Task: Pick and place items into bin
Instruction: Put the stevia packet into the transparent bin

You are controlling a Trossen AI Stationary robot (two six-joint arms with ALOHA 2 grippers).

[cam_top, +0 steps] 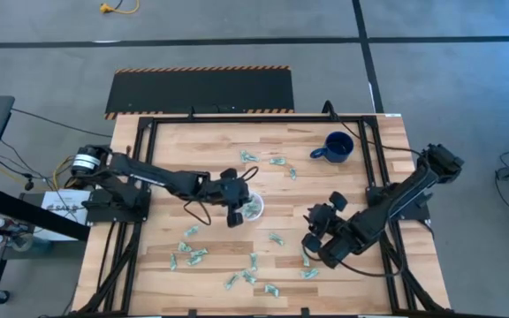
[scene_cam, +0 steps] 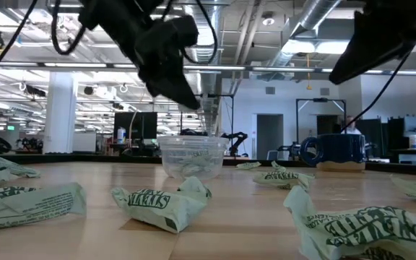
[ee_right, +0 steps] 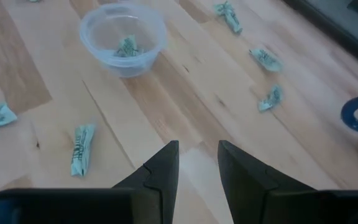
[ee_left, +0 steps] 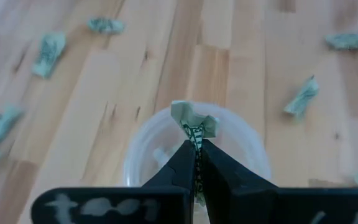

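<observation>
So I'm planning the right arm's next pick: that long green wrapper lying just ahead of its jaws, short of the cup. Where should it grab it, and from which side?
Probably across the middle of the wrapper, coming straight down from above. It lies flat on the bare table as a narrow strip, so jaws set across its short width should close on it. Nothing crowds it; the cup stands well clear. The right gripper is open and empty.

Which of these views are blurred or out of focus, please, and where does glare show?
Left wrist view: the left pincer, shut on a wrapper above the cup, is sharp; the table's far wrappers are soft. Low view: the nearest wrapper is fairly sharp, and ceiling lights glare. Right wrist view: the right pincer is sharp.
</observation>
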